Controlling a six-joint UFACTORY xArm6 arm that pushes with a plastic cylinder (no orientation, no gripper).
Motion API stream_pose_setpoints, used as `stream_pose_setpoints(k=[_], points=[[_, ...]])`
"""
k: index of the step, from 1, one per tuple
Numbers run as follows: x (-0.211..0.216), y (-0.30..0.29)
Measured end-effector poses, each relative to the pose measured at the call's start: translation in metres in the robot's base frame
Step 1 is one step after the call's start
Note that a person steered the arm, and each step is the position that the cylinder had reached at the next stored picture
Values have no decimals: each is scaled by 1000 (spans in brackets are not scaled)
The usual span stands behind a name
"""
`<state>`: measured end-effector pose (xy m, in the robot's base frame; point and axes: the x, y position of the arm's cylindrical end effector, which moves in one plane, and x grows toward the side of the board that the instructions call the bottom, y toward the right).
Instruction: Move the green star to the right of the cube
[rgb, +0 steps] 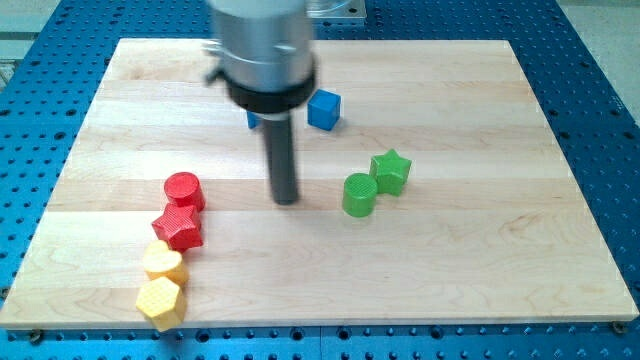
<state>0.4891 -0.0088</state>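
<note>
The green star (391, 171) lies right of the board's middle, touching or almost touching the green cylinder (359, 194) at its lower left. The blue cube (324, 109) sits above them near the view's top centre. Another blue block (255, 120) is mostly hidden behind the arm, left of the cube. My tip (287, 200) rests on the board left of the green cylinder, apart from it, and below the blue cube.
At the view's lower left a red cylinder (184, 190), a red star (179, 228), a yellow block (163, 262) and a yellow hexagon-like block (160, 301) form a column. The wooden board (500, 250) ends on a blue perforated table.
</note>
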Motion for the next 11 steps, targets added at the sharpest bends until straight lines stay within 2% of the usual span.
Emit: stream_pose_setpoints(k=[1, 2, 3, 4, 5, 6, 7, 10, 11], points=[[19, 75], [-6, 136], [-54, 121], [-2, 135], [36, 118], [1, 91], [-39, 89], [-97, 97], [-70, 91]])
